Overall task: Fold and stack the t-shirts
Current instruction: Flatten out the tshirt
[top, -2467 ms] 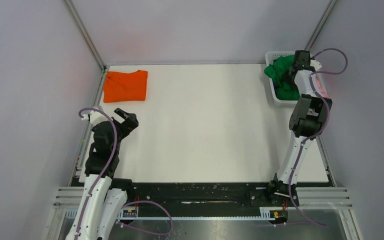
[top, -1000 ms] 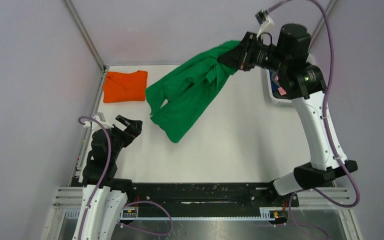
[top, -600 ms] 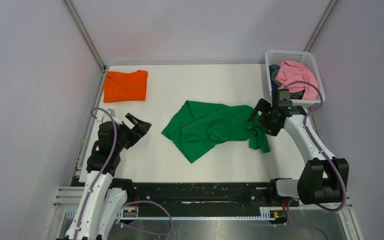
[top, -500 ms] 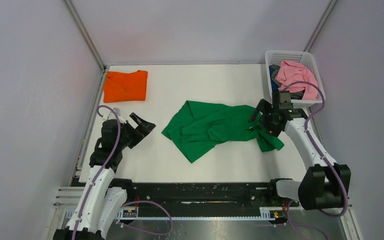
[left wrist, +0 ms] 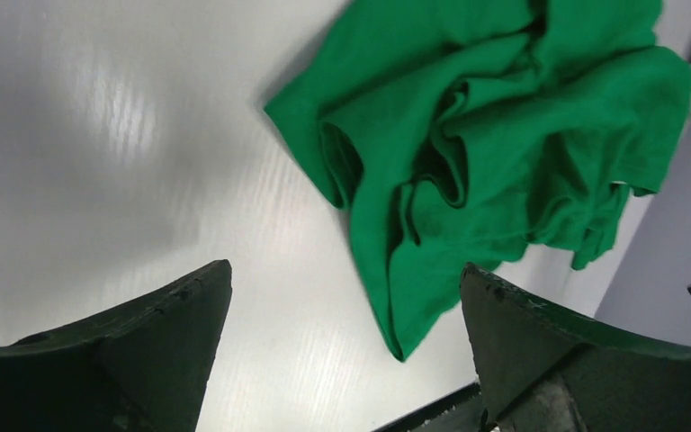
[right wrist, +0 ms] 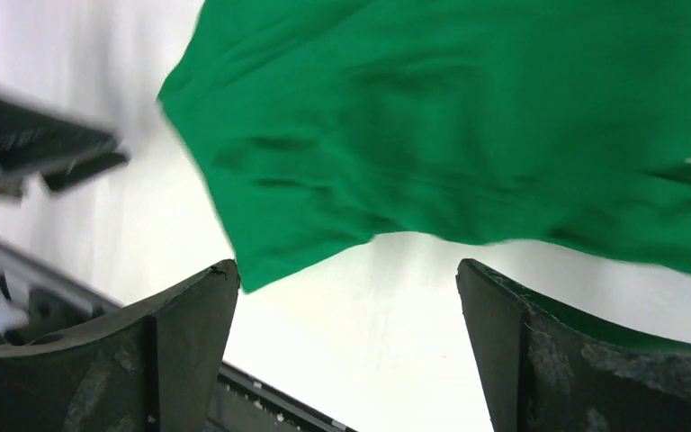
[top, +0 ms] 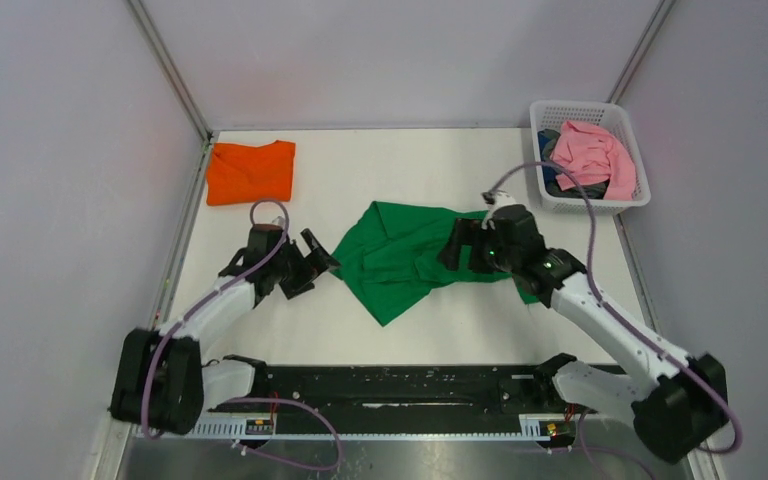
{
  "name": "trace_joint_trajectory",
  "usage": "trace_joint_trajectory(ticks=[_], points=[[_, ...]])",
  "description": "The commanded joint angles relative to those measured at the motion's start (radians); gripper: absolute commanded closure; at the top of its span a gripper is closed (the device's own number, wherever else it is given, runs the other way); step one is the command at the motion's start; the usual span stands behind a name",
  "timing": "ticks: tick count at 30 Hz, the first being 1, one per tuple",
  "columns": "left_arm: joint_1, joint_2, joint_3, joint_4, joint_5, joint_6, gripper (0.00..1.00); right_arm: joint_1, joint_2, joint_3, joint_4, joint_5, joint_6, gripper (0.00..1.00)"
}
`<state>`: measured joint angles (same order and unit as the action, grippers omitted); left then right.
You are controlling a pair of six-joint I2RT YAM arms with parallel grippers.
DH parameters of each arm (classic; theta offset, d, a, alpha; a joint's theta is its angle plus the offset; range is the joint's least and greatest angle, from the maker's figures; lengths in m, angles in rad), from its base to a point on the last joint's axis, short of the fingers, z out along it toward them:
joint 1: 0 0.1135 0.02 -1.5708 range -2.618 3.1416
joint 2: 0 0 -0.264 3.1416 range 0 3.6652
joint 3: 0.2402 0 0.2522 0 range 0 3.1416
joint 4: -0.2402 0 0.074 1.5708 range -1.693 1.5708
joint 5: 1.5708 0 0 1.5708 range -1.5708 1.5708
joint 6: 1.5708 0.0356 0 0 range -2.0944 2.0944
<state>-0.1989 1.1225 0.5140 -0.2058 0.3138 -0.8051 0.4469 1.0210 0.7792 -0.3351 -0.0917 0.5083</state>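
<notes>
1. You have one piece that looks finished: the orange t-shirt (top: 251, 172) lies folded into a neat rectangle at the far-left corner of the tabletop (top: 400, 170). I judge it the base of the stack.
2. The green t-shirt (top: 415, 255) is out on the middle of the tabletop, well apart from the orange one. It lies rumpled, with deep creases and bunched cloth in the left wrist view (left wrist: 468, 153). It is neither spread flat nor folded.
3. Your left end effector (top: 310, 262) sits low, just beside the green shirt's left corner. Its fingers are spread wide and hold nothing. The left wrist view shows bare tabletop between them (left wrist: 342, 360), with the shirt just beyond.
4. Your right end effector (top: 457, 243) is over the right part of the green shirt, also spread and empty. Between its fingers (right wrist: 346, 360) the right wrist view shows the shirt's edge (right wrist: 468, 117) and bare tabletop. It does not touch the cloth.
5. The white basket (top: 570, 104) at the far-right corner holds a pink garment (top: 592, 158) with a grey-blue garment (top: 552, 180) under it.
6. By my reading you are less than halfway through. The green shirt still needs catching at its edges, flattening and folding. It must then be carried across and set squarely on the orange one.
</notes>
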Motion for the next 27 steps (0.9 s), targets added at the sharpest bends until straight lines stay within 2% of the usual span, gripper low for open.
trace_joint_trajectory(ticks=[1,3,7,11,17,20,21,23,25,26,27], points=[[-0.002,0.149,0.093,0.094,-0.021,0.045,0.04,0.225,0.175,0.094,0.140,0.067,-0.152,0.02],[-0.002,0.234,0.118,0.129,0.035,0.058,0.08,0.296,0.306,0.178,0.131,0.112,-0.204,0.04],[-0.018,0.393,0.168,0.172,0.092,0.061,0.15,0.395,0.574,0.373,0.120,0.095,-0.306,0.09],[-0.035,0.512,0.211,0.185,0.119,0.057,0.27,0.453,0.825,0.597,0.003,0.164,-0.389,0.11],[-0.047,0.606,0.246,0.188,0.091,0.054,0.68,0.472,1.036,0.793,-0.121,0.256,-0.459,0.14],[-0.050,0.609,0.248,0.186,0.070,0.055,0.93,0.471,1.083,0.823,-0.140,0.281,-0.468,0.18],[-0.049,0.604,0.244,0.185,0.054,0.054,1.00,0.472,1.093,0.826,-0.139,0.286,-0.468,0.20],[-0.050,0.586,0.232,0.180,0.028,0.052,1.00,0.472,1.109,0.830,-0.137,0.297,-0.467,0.25],[-0.050,0.566,0.222,0.173,0.012,0.056,1.00,0.471,1.120,0.831,-0.139,0.313,-0.463,0.35],[-0.050,0.558,0.220,0.171,0.004,0.056,1.00,0.472,1.122,0.830,-0.137,0.320,-0.462,0.42],[-0.049,0.548,0.215,0.169,-0.004,0.057,1.00,0.471,1.119,0.830,-0.132,0.323,-0.460,0.57]])
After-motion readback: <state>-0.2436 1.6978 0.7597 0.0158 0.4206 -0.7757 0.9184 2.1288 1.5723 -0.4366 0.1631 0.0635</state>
